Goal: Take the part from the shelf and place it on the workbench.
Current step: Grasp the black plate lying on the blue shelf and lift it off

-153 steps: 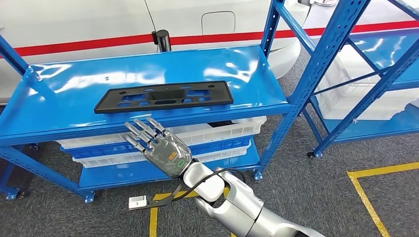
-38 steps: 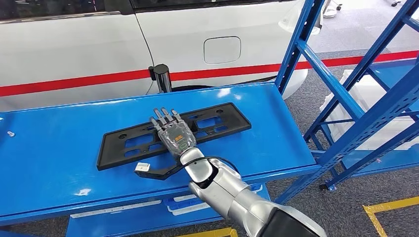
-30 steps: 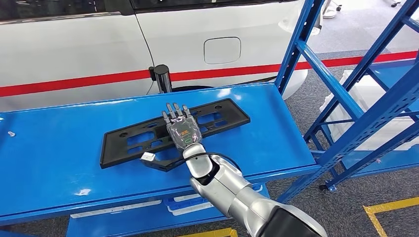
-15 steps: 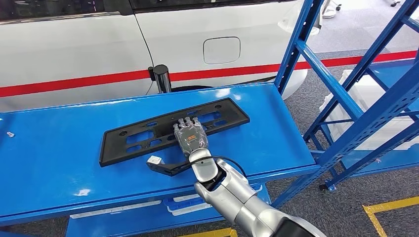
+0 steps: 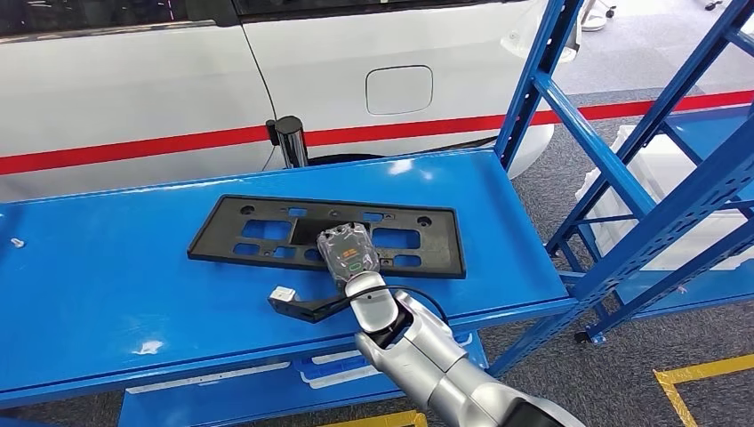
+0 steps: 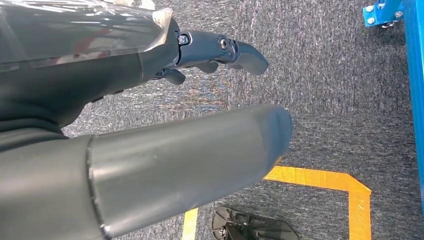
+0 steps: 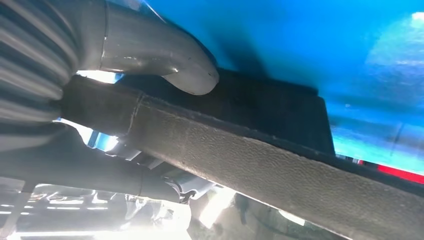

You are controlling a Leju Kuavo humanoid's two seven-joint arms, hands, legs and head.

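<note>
The part (image 5: 267, 233) is a long flat black plastic plate with cut-outs, lying askew on the top level of the blue shelf (image 5: 107, 285). My right hand (image 5: 348, 253) grips it near the middle of its near edge, fingers curled over the top. In the right wrist view the thick grey thumb (image 7: 190, 70) lies on one face of the plate's edge (image 7: 260, 160), the rest of the hand on the other. My left hand (image 6: 125, 100) hangs over grey carpet, holding nothing, its dark fingers (image 6: 225, 50) apart from the thumb.
A white car (image 5: 178, 80) and a red barrier belt stand right behind the shelf. A black post (image 5: 292, 140) rises at the back edge. A black bracket with a white block (image 5: 283, 294) lies beside my wrist. Blue rack uprights (image 5: 533, 80) and white crates (image 5: 658, 178) stand to the right.
The fingers went from lying flat on the plate to curling around its near edge. The plate has turned on the shelf, its right end swinging toward the front edge.
</note>
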